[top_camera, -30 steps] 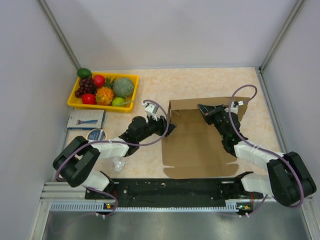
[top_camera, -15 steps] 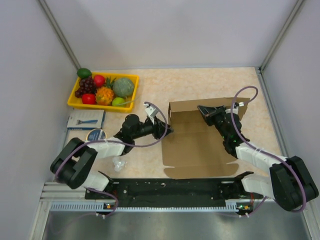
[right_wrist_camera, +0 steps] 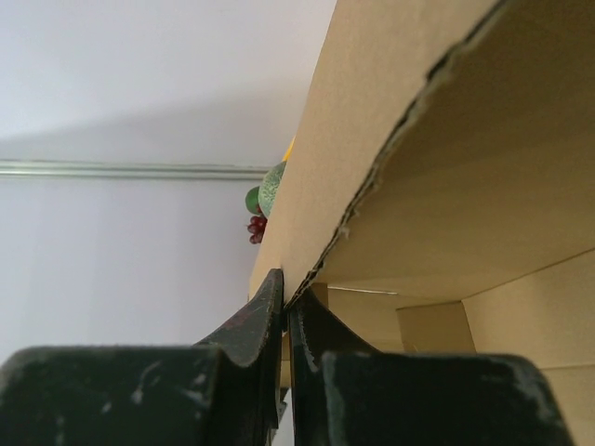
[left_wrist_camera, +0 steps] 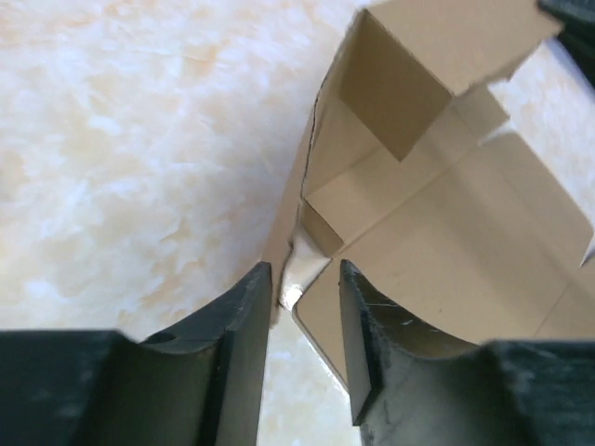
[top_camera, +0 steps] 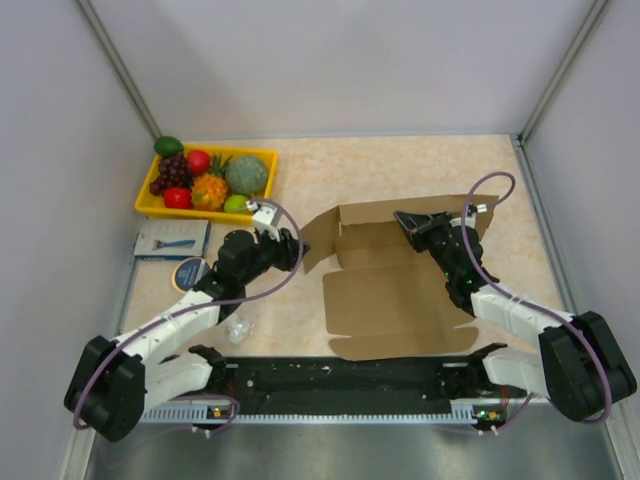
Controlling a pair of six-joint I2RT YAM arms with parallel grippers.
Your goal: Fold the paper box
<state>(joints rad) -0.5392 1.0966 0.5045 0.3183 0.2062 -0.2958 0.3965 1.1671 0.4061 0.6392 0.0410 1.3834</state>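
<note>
Top view, counts: one box; left gripper and right gripper, two in all; one tray with at least seven fruits; one packet; one tin.
Top view, box: on the table, right of centre, open side up; long axis left to right, slightly skewed; far wall raised, left flap splayed outward, near flap lying flat.
Top view, edges: near flap just beside the rail; side panel near on the right; bare table beyond the far wall and between box and tray.
Top view, grippers: left one just left of the splayed flap, fingertips at its edge; right one at the far wall, near its middle.
Left wrist, left gripper: two fingers parted by a narrow gap, clamping nothing.
Left wrist, box: one corner showing through the gap, past the tips; contact impossible to tell; bare table on the left.
Right wrist, right gripper: fingers almost together, pinching the raised wall's edge.
Right wrist, box: wall filling the right half, torn-looking edge running up and right; fruits far beyond it.
</note>
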